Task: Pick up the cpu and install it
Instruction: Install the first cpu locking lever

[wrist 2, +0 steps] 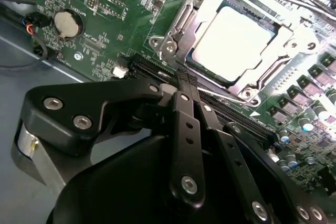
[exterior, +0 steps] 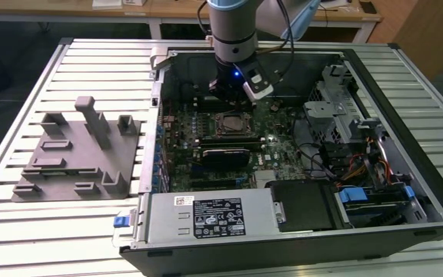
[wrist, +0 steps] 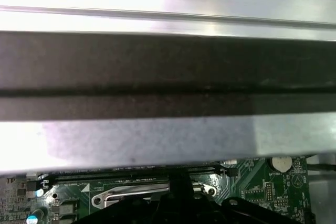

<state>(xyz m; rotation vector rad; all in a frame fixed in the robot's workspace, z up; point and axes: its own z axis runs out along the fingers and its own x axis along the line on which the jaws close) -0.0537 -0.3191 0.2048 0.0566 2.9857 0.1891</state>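
Note:
The cpu (wrist 2: 233, 38), a flat square chip with a pale silvery top, lies in the metal-rimmed socket (wrist 2: 173, 40) on the green motherboard. In the exterior view the socket (exterior: 229, 124) sits mid-board inside the open computer case. My gripper (exterior: 233, 95) hangs over the board just behind the socket, toward the case's back wall. In the second wrist view its black fingers (wrist 2: 185, 103) meet at the tip, and the gripper (wrist 2: 182, 77) is shut with nothing between them, a short way off the socket's edge. The gripper (wrist: 181, 182) also peeks into the first wrist view.
A grey fixture (exterior: 75, 156) stands on the slatted table at the exterior view's left. The case wall (wrist: 168, 77) rises close behind the gripper. A power supply (exterior: 206, 216) fills the case front, with a drive cage (exterior: 337, 98) and cables at the right. Memory slots (wrist 2: 231, 114) run beside the socket.

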